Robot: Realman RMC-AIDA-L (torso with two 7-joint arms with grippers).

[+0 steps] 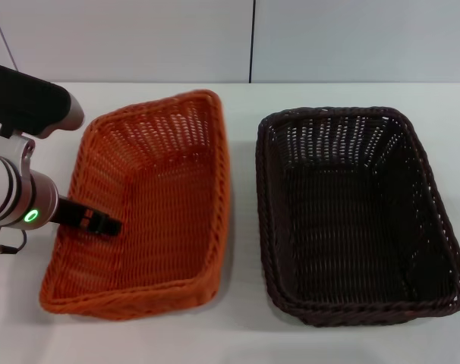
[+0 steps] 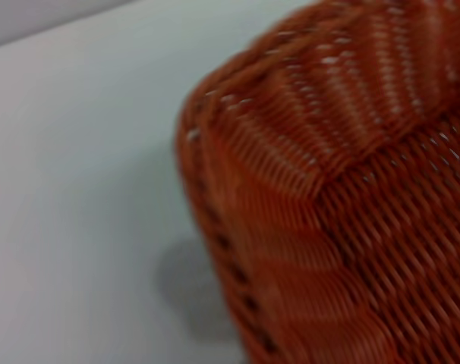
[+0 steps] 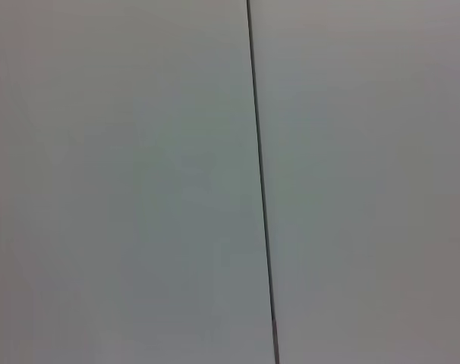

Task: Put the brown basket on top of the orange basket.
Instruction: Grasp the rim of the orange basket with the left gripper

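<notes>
From the head view, your left gripper [image 1: 101, 224] reaches inside the bright orange woven rectangular basket [image 1: 150, 201]; whether its jaws are apart, you cannot tell. The dark brown woven rectangular basket [image 1: 355, 216] lies to its right, long axis near-to-far. The left wrist view shows only the orange basket's corner; the right wrist view shows neither basket.

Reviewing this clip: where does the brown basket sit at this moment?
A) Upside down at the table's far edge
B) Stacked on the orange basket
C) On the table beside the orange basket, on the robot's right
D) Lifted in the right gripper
C. In the head view the brown basket rests upright on the table, apart from the orange basket, while the left gripper reaches over the orange basket's rim.
</notes>
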